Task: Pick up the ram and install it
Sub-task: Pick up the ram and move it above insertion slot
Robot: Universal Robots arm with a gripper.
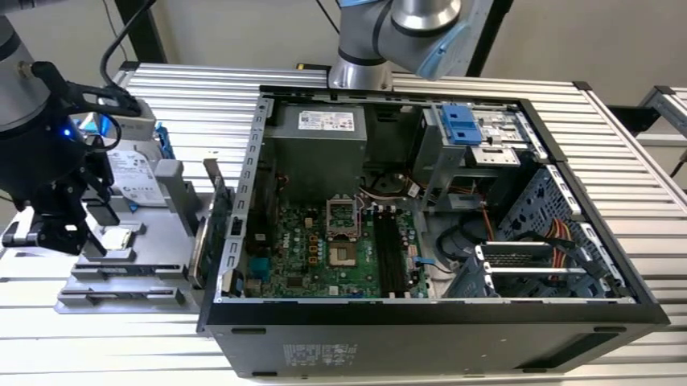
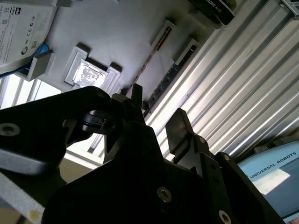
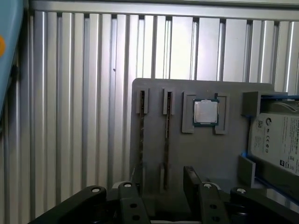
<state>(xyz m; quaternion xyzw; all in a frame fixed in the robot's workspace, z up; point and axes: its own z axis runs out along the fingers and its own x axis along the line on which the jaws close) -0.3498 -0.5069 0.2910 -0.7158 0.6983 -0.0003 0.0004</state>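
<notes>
My gripper (image 3: 159,179) hangs over the near end of the grey tray (image 3: 224,154). Its jaws are spread wide and pinch nothing. I count two fingers (image 3: 196,186), and bare tray shows in the gap between them.

Two thin sticks stand on edge in the tray's two narrow slots, side by side and apart. The ram (image 3: 167,140) runs straight out from the gap between my jaws. The second stick (image 3: 141,135) runs out from beside one finger. No fingertip touches either.

Past the ram, away from the second stick, one processor chip (image 3: 205,113) lies flat in a square pocket. Past that, one hard drive (image 3: 275,140) sits between raised blocks at the tray's edge.

On the second stick's side the tray ends in a straight edge close to my finger. Beyond it the ribbed table (image 3: 70,116) lies open, and the same ribs run on ahead of the tray's far edge.

In the exterior view one open computer case (image 1: 429,322) stands on the exterior view's right of the tray, well apart from my jaws. An upright card (image 1: 220,225) stands at the tray's edge on that side. Long black slots (image 1: 388,253) lie on the board inside the case; I cannot count them.
</notes>
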